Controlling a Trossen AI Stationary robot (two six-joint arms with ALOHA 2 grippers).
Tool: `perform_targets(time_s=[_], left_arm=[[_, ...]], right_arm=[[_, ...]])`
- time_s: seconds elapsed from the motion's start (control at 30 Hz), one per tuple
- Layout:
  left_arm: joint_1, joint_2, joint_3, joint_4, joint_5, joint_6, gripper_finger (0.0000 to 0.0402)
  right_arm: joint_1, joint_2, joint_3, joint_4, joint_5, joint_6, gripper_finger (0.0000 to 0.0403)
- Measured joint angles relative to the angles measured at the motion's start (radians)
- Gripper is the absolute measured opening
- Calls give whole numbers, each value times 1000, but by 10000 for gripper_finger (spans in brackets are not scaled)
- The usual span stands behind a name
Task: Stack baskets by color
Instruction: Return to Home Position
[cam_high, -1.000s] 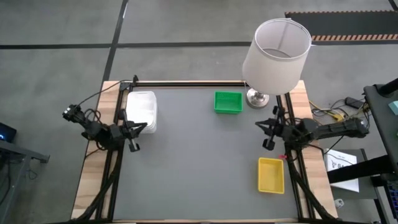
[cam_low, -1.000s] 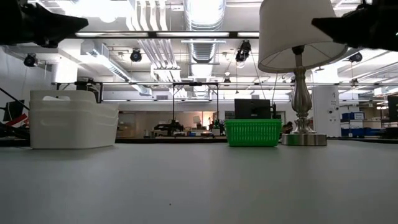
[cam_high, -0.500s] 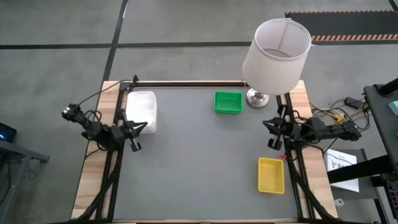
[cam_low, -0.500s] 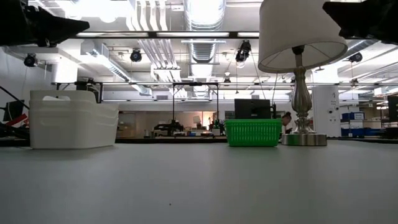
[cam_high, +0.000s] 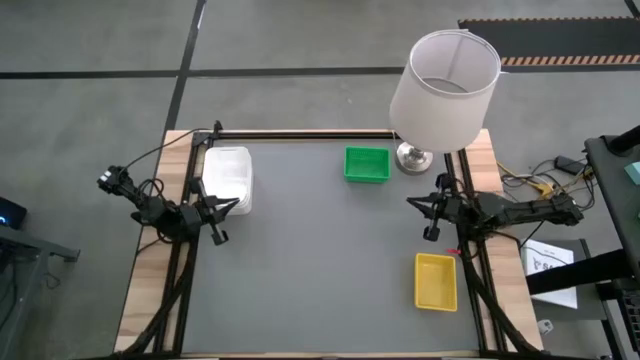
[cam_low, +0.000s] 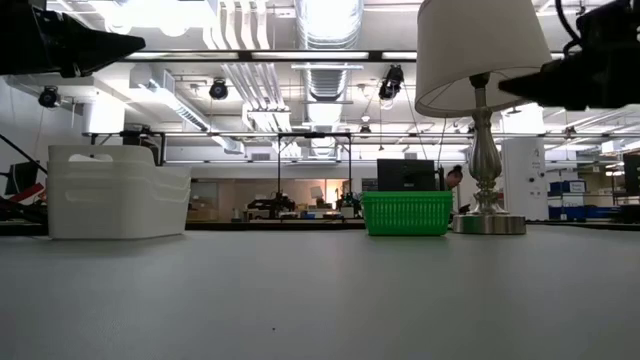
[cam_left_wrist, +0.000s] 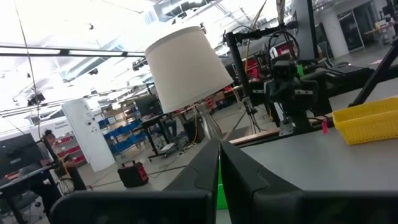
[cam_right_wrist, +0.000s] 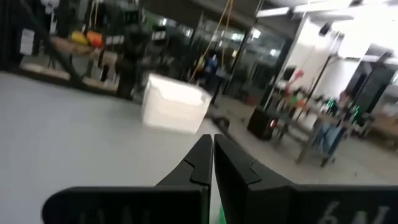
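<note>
Left tool (cam_high: 214, 220) and right tool (cam_high: 429, 215) both closed, hovering at opposite table (cam_high: 320, 270) edges

I can't read any words or numbers from where I stand. A sheet of paper (cam_high: 553, 262) lies off to the side of the lamp (cam_high: 445, 85), past the edge of the surface. It has dark print on it, too small to read. Behind the lamp, an orange-and-black striped strip (cam_high: 570, 60) runs along the floor.
</note>
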Motion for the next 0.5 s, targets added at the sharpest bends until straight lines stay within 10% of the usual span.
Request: perform_targets(time_s=[0.5], left_arm=[[0, 2, -1, 0, 0, 0, 1]], right_arm=[[0, 20, 0, -56, 0, 11, 8]])
